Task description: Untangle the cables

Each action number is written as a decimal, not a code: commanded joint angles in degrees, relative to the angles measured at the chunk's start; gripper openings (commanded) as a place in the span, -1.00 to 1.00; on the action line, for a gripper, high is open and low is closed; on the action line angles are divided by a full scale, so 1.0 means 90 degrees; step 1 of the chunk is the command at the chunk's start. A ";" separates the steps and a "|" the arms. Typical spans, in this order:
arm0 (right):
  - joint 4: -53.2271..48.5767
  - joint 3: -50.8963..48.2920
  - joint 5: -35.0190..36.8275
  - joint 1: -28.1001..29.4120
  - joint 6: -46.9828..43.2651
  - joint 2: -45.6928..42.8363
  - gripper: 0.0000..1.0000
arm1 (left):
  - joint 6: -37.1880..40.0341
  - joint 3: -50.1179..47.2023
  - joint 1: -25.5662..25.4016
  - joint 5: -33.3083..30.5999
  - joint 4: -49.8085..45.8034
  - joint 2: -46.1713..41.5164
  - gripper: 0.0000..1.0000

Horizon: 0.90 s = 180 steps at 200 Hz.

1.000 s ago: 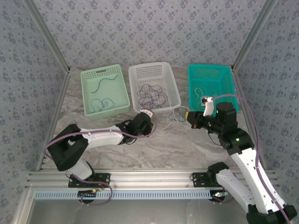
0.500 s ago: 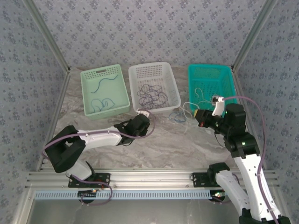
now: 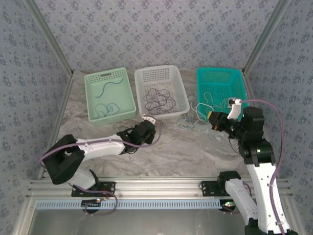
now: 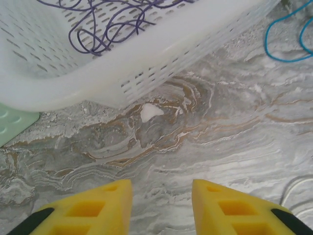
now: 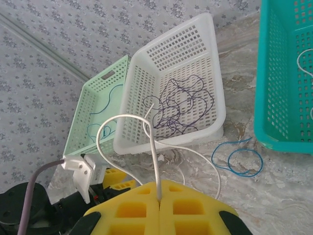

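Two cables are out of the white basket [image 5: 146, 83]: the right gripper [image 5: 160, 188] pinches the white cable [image 5: 152, 142], raised, likely to draw it clear of the blue cable [image 5: 230, 156] on the table [image 4: 220, 137]; the left gripper [image 4: 161, 196] hovers spread and empty beside the basket.

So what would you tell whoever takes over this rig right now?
Left gripper: open, empty, over bare table by the white basket.
Right gripper: shut on a white cable, near the teal basket.
Cables: dark tangle in the white basket; blue cables in the green basket; another white one in the teal basket; a blue loop on the table between the white and teal baskets.
Done: some cables look sorted by colour.
Left: probably drop the held cable in the teal basket, fetch the blue loop, then work through the tangle.
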 commanded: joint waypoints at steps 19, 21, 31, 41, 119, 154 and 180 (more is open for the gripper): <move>0.0528 0.0101 0.0618 -0.0120 0.0007 0.0212 -1.00 | 0.0004 -0.0051 -0.0041 -0.0010 0.0178 -0.0177 0.16; 0.0536 0.0102 0.0640 -0.0129 0.0005 0.0228 -1.00 | -0.0007 -0.0055 -0.0041 -0.0014 0.0186 -0.0171 0.17; 0.0650 0.0106 0.0753 -0.0183 -0.0005 0.0339 -1.00 | -0.0033 -0.0095 -0.0041 -0.0011 0.0221 -0.0192 0.21; 0.0825 0.0106 0.0718 -0.0277 -0.0041 0.0491 -1.00 | -0.0060 -0.0134 -0.0041 -0.0006 0.0237 -0.0208 0.25; 0.2373 -0.0428 0.1066 -0.1400 0.0225 0.1210 -1.00 | -0.0072 -0.0278 -0.0042 0.0008 0.0270 -0.0291 0.33; 0.2672 -0.0475 -0.0099 -0.1373 0.0182 0.1230 -1.00 | -0.0012 -0.0317 -0.0055 0.0208 0.0597 -0.0411 0.35; 0.2337 -0.0352 -0.0615 -0.1212 0.0067 0.1106 -1.00 | 0.0400 -0.0255 -0.0051 0.0925 0.1686 -0.0656 0.48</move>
